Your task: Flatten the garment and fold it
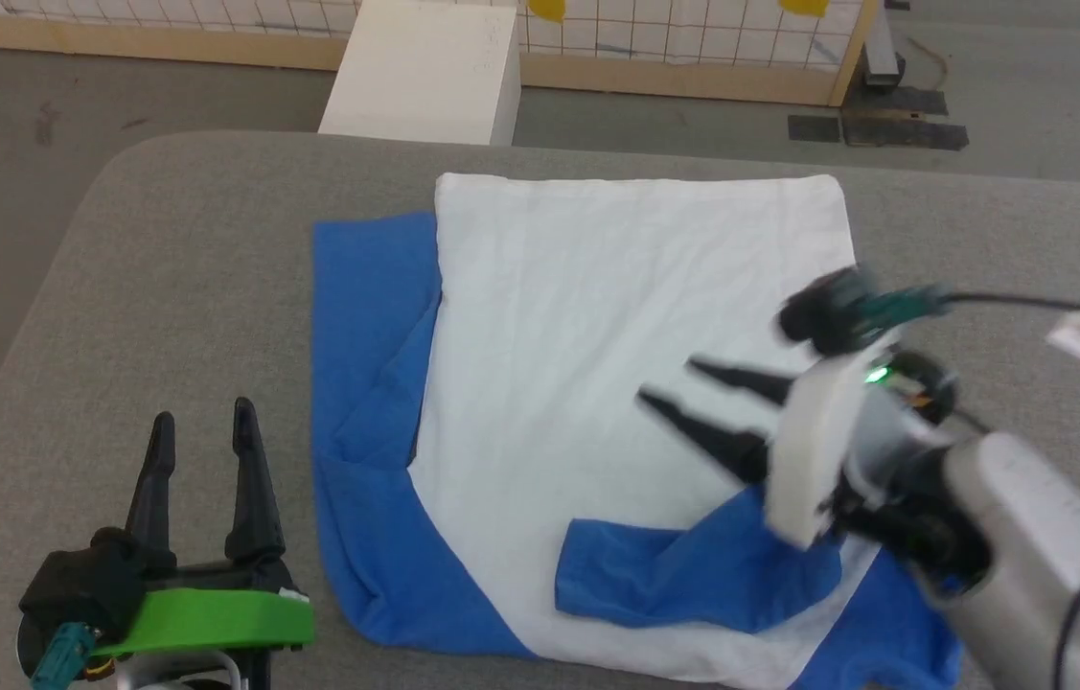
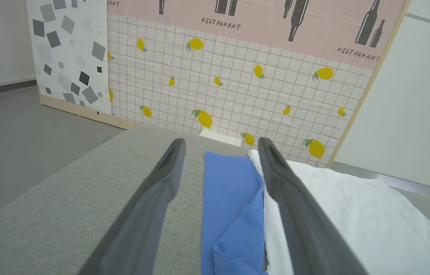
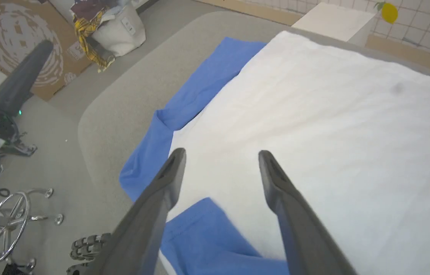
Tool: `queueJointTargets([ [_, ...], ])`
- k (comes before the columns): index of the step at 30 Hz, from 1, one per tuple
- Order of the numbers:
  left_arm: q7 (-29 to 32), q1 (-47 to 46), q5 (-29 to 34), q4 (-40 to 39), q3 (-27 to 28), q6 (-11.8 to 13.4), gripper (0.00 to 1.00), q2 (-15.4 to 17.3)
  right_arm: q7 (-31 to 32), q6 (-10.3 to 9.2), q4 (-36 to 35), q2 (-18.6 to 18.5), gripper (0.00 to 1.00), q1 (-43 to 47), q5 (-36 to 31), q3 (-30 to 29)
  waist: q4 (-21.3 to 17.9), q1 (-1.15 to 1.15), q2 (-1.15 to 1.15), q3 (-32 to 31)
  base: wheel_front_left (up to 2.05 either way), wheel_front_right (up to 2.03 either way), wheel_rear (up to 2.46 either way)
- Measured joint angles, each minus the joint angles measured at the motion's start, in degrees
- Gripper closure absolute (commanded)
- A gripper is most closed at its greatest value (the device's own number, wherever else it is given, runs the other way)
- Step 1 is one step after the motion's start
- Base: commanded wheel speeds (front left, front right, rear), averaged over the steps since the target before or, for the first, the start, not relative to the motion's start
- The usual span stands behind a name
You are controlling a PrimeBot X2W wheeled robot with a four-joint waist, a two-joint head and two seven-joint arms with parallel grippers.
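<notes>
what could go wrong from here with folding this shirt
1. The right gripper hangs open over the garment, close to the folded-in sleeve. A low sweep could drag that sleeve back out or rumple the white body.
2. The other sleeve lies out to the side with creases and overlapping layers. Folding it as it is would probably trap wrinkles.
3. The left gripper, open beside that sleeve, might pinch only the top layer.
</notes>
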Motion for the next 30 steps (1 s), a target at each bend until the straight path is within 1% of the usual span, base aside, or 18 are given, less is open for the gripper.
queueJointTargets([
  [2,0.0,0.0,0.0,0.1,0.0,0.1,0.0,0.1,-2.7,0.0,-0.2,0.0,0.0,0.0,-0.5,-5.9,-0.3,0.0,0.0,-0.4,0.0,0.0,0.0],
  [5,0.0,0.1,-0.3,0.2,0.1,0.1,0.0,0.2,-6.2,0.0,-0.1,0.4,0.0,0.7,-2.7,-16.7,-0.8,0.0,0.0,-0.8,0.0,0.0,0.0],
  [8,0.1,0.1,-0.5,0.2,0.1,0.1,0.0,0.2,-7.6,0.0,-0.3,1.1,0.0,3.0,-5.5,-24.8,-1.2,0.0,0.0,-1.0,0.0,0.0,0.0],
  [10,0.5,0.1,-0.6,0.2,0.1,0.1,0.0,0.3,-8.2,0.0,-0.8,2.5,0.0,5.6,-7.8,-30.3,-1.4,0.0,0.0,-0.9,0.0,0.0,0.0],
  [12,0.6,0.1,-0.9,0.5,0.2,0.1,0.0,0.4,-8.4,0.0,-1.7,3.7,0.0,8.1,-10.3,-34.2,-1.6,0.0,0.0,-0.7,0.0,0.0,0.0],
  [14,1.0,-0.1,-1.2,0.8,0.3,0.1,0.0,0.5,-8.8,0.0,-2.8,5.9,0.0,10.1,-11.9,-38.1,-1.9,0.0,0.0,-0.4,0.0,0.0,0.0],
  [17,1.8,-1.6,-2.5,1.4,0.1,0.0,0.0,0.9,-8.8,0.0,-4.7,8.4,0.0,12.1,-13.6,-42.2,-2.2,0.0,0.0,0.4,0.0,0.0,0.0],
  [20,4.3,-5.9,-3.5,2.6,-0.3,-1.2,0.0,2.1,-8.3,0.0,-6.8,9.8,0.0,13.0,-14.6,-45.4,-2.3,0.0,0.0,1.6,0.0,0.0,0.0],
  [23,8.2,-13.0,-4.7,5.5,-0.4,-2.3,0.0,4.1,-7.2,0.0,-9.2,10.6,0.0,13.3,-15.4,-47.8,-2.3,0.0,0.0,3.3,0.0,0.0,0.0],
  [26,13.2,-22.0,-7.3,10.1,0.3,-3.1,0.0,7.0,-6.2,0.0,-11.4,10.9,0.0,13.1,-15.8,-49.0,-2.3,0.0,0.0,5.4,0.0,0.0,0.0],
  [30,21.3,-33.7,-8.9,16.6,0.4,-3.3,0.0,10.6,-5.2,0.0,-13.7,11.1,0.0,11.6,-15.9,-49.2,-2.6,0.0,0.0,8.7,0.0,0.0,0.0],
])
